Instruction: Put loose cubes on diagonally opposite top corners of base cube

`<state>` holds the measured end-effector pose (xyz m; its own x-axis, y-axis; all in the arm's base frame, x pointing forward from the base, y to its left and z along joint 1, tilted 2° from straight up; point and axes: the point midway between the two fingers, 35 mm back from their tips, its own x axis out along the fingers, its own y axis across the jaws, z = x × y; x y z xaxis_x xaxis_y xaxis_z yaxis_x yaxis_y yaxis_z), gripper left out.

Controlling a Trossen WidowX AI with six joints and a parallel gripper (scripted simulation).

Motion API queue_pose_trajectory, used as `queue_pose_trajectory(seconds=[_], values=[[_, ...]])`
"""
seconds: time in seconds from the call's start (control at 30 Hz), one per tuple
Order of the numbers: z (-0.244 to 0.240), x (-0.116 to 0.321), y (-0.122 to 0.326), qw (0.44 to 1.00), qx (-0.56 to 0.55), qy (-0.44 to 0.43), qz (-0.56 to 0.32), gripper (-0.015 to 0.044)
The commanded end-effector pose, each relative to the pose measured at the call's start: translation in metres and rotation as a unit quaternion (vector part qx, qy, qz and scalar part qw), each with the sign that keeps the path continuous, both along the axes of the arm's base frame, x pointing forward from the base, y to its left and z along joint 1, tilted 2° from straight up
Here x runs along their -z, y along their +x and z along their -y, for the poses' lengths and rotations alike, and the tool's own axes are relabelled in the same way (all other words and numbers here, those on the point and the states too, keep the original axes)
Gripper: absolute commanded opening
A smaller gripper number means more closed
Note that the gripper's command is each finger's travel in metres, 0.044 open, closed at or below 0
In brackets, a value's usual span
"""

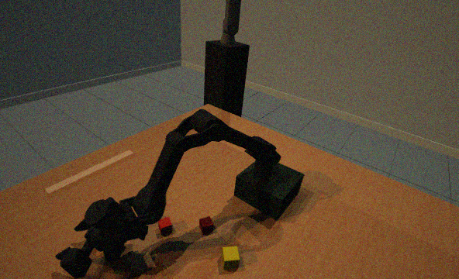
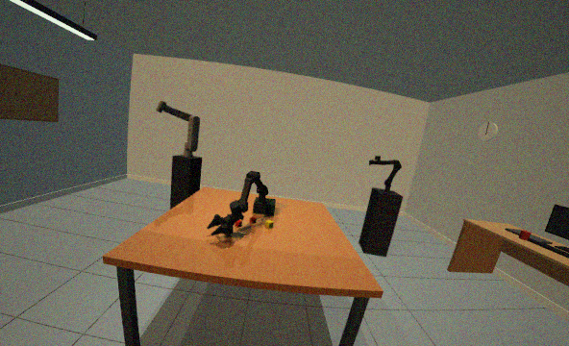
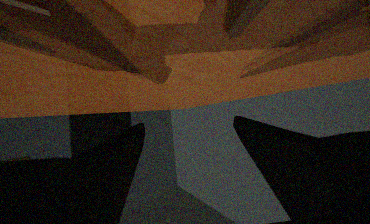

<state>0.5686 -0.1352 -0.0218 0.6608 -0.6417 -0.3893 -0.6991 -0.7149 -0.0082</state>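
Observation:
A bright red cube [image 1: 165, 225] [image 2: 238, 224], a dark red cube [image 1: 206, 225] [image 2: 253, 219] and a yellow cube [image 1: 230, 257] [image 2: 269, 224] stand apart on the table. They look similar in size; which one is the fixed base cube I cannot tell. No cube rests on another. My gripper [image 1: 103, 267] [image 2: 211, 230] [image 3: 189, 124] is open and empty, raised above the table, to the left of the cubes in the top and exterior views. The wrist view shows its two dark fingertips wide apart, with no cube in sight.
The arm's dark base block [image 1: 288, 176] [image 2: 264, 207] stands behind the cubes on the wooden table [image 1: 388, 217] [image 2: 265, 264] [image 3: 36, 95]. A pale strip [image 1: 90, 171] lies on the table's left part. The table's edge and the floor beyond show in the wrist view.

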Motion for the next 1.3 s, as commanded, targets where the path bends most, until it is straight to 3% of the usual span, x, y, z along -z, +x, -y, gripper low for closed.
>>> queue_pose_trajectory(seconds=[0.0, 0.13, 0.17, 0.47, 0.8, 1.27], values=[[-0.001, 0.000, 0.000, 1.000, 0.000, 0.003, 0.000, 0.0374], [-0.016, -0.009, -0.010, 0.997, 0.003, 0.071, -0.002, 0.0269], [-0.021, -0.012, -0.014, 0.996, 0.005, 0.091, -0.003, 0.0265], [-0.062, -0.033, -0.068, 0.961, 0.061, 0.270, -0.029, 0.0265], [-0.105, -0.057, -0.162, 0.878, 0.194, 0.430, -0.076, 0.0265], [-0.146, -0.091, -0.311, 0.719, 0.438, 0.523, -0.130, 0.0265]])
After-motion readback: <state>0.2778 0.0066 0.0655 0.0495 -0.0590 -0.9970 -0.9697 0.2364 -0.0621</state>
